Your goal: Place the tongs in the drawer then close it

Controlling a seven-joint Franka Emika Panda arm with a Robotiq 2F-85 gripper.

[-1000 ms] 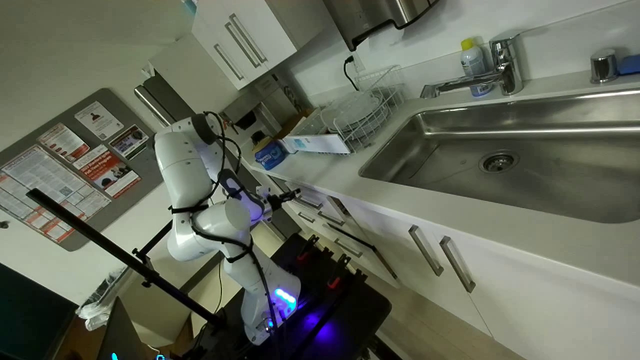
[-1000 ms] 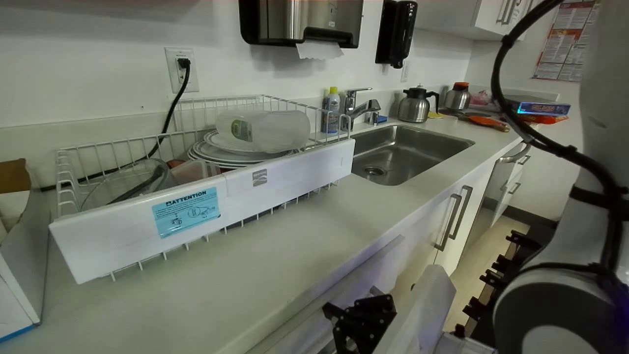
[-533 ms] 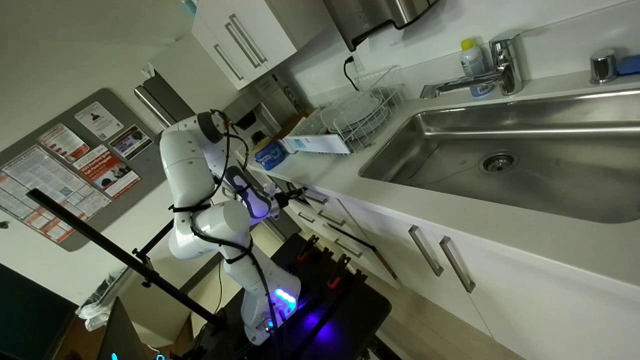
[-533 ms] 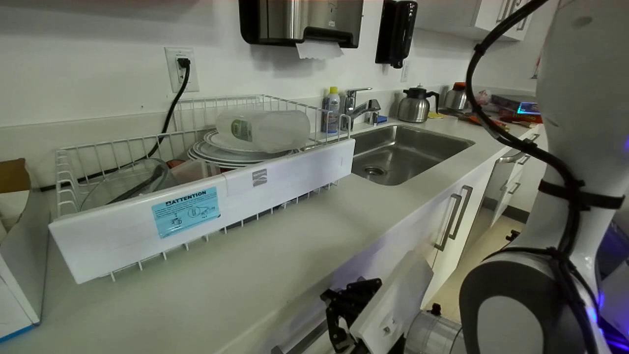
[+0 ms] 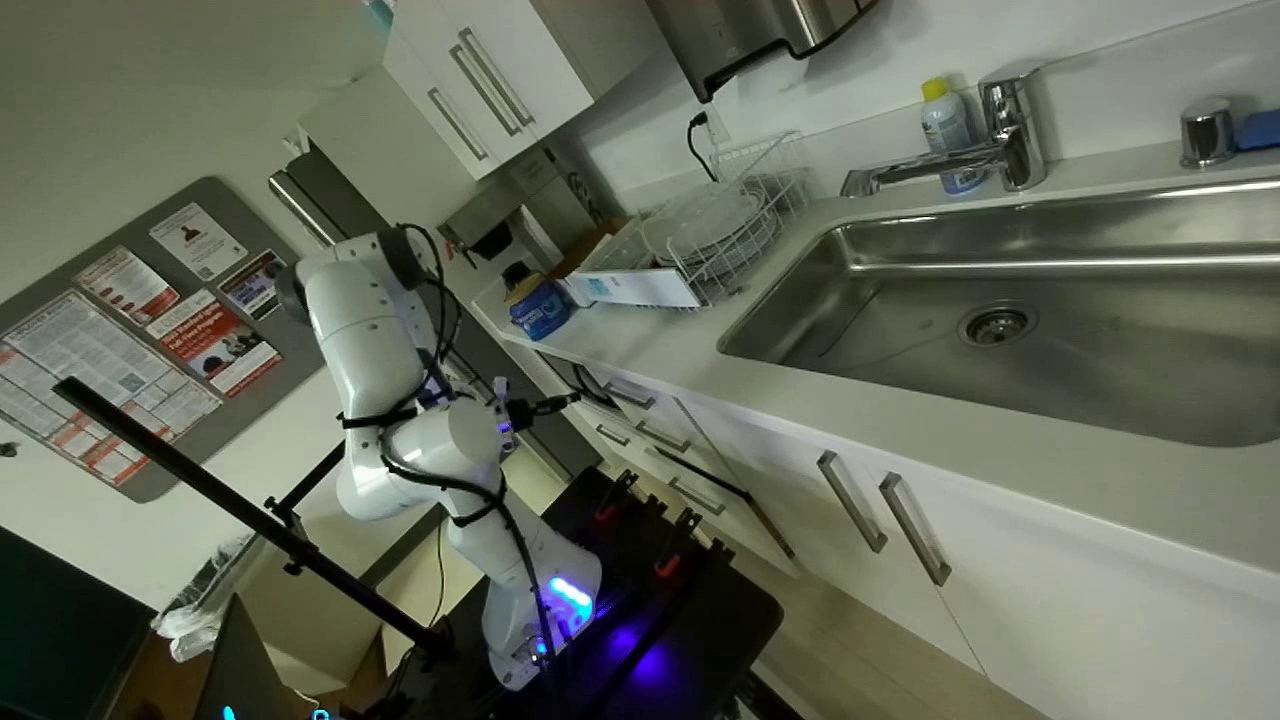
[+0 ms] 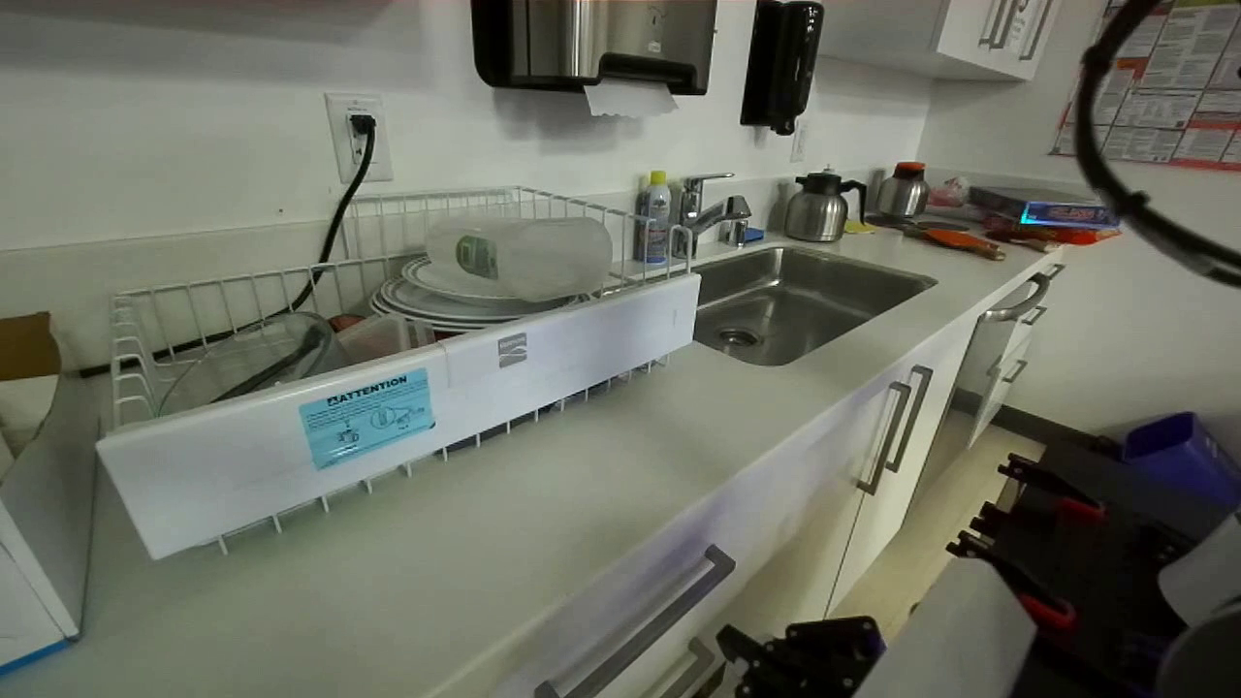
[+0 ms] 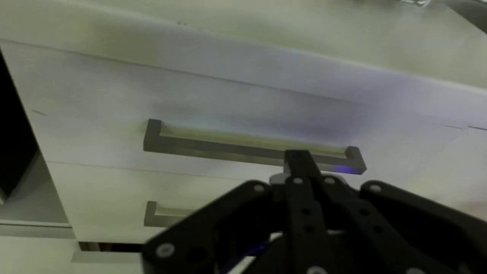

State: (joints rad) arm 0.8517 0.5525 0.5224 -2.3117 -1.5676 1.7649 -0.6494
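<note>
Drawer [image 7: 228,110] stands closed under the counter [image 6: 582,504] bearing a dish rack [image 6: 465,388].

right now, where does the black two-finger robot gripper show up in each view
In an exterior view: black two-finger gripper, left of centre.
In an exterior view: gripper, bottom edge, right of centre.
Wrist view: gripper, bottom, right of centre.
Shared landmark: long white countertop.

An exterior view shows one sink [image 6: 824,291], one faucet [image 6: 722,213], one dish rack [image 6: 562,334], one yellow-capped bottle [image 6: 656,228], one towel dispenser [image 6: 620,37] and two steel jugs [image 6: 816,211]; the wrist view, two bar handles [image 7: 228,150].
</note>
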